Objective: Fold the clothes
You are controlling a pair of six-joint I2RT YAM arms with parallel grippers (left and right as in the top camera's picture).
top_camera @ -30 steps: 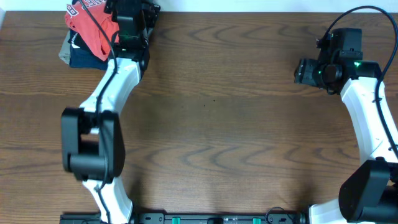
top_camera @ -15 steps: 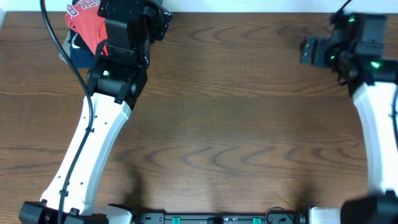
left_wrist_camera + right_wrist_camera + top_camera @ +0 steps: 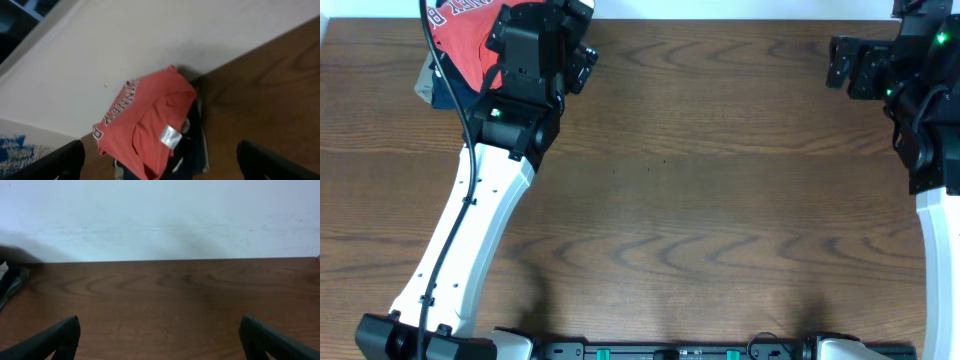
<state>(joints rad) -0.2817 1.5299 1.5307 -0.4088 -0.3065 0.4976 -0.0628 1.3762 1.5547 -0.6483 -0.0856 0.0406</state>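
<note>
The red-orange T-shirt (image 3: 463, 40) with white lettering lies folded on a pile at the table's far left corner. In the left wrist view the T-shirt (image 3: 145, 120) shows its white neck label. My left gripper (image 3: 160, 165) is open and empty, raised above and short of the pile; in the overhead view it is hidden under the wrist (image 3: 535, 45). My right gripper (image 3: 160, 340) is open and empty over bare wood at the far right, seen overhead as the gripper (image 3: 850, 65).
Dark navy and tan folded garments (image 3: 435, 90) lie under the T-shirt; the navy one (image 3: 192, 150) shows in the left wrist view. A white wall (image 3: 160, 215) runs along the table's far edge. The brown wooden table (image 3: 700, 200) spans the view.
The left arm has stretched out and its wrist has drawn slightly right of the pile. The right arm has swung toward the far right corner.
</note>
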